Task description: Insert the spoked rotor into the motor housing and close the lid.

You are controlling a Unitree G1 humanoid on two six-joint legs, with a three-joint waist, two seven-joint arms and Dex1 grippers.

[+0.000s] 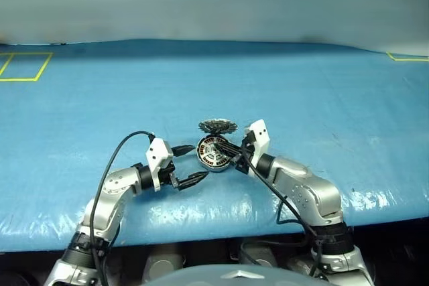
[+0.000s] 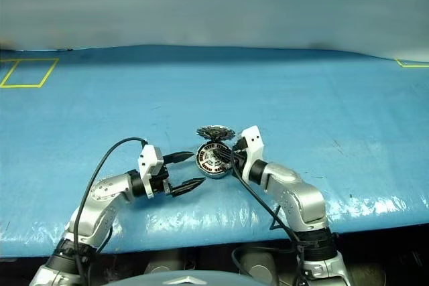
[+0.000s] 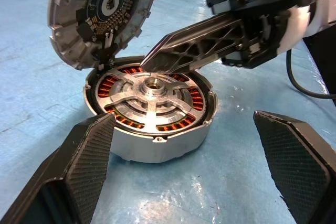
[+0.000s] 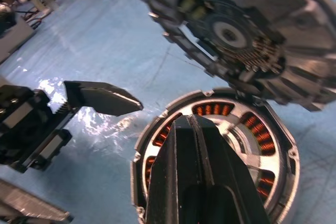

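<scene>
Spoked rotor (image 3: 151, 98), silver-armed with a central hub, already sits inside the round silver motor housing (image 3: 157, 148) ahead of the left gripper (image 1: 190, 164), whose jaws gape empty; the right gripper (image 1: 226, 147), jaws pinched shut on nothing, rests over the rotor, likely seating it, beneath the upright toothed grey lid (image 3: 100, 14).

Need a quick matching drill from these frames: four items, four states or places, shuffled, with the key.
Items:
1. spoked rotor
2. lid
3. left gripper
4. right gripper

States:
A. fingers spread wide, beside the motor housing
B. fingers shut, tip over the rotor
C. seated inside the housing, copper windings showing between its spokes
D. swung up open on its hinge, inner face showing

Pairs: 1-C, 2-D, 3-A, 4-B
</scene>
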